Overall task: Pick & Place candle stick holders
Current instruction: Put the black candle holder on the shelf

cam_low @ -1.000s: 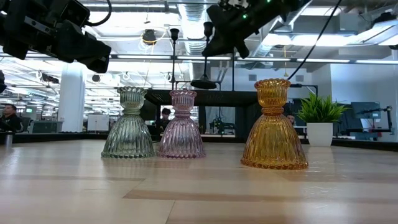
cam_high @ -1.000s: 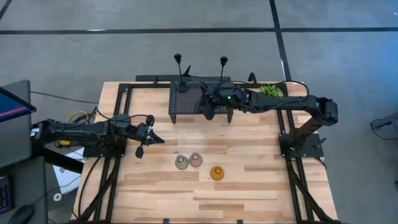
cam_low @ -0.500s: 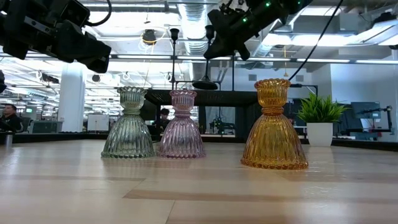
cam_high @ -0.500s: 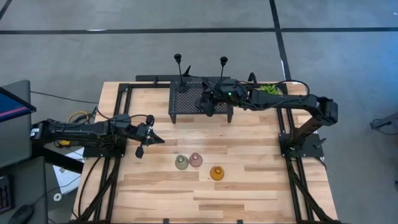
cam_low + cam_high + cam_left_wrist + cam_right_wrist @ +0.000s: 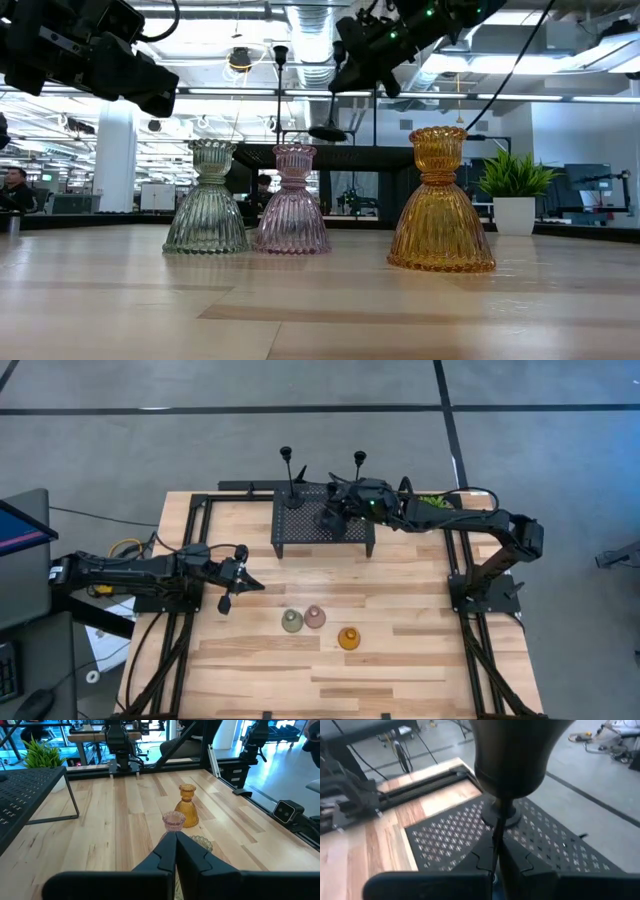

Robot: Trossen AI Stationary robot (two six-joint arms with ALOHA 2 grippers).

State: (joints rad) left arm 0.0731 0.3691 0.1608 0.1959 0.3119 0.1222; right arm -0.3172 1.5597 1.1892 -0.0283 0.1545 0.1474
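Mid-place: black holder carried over the rack, not yet set down.

Right gripper over the black perforated rack at far centre, fingers clamped on the thin stem of a black candle stick holder, cup top looming right at the wrist camera. Base hidden, so contact with the rack top unclear. Two other black holders standing upright along the rack's far side. Green, pink and amber squat holders grouped near centre on the table, untouched. Left gripper parked at left, fingers together, empty. Next, probably: lower straight down, keep stem vertical, release only once base sits flat; tall and thin, likely tippy.
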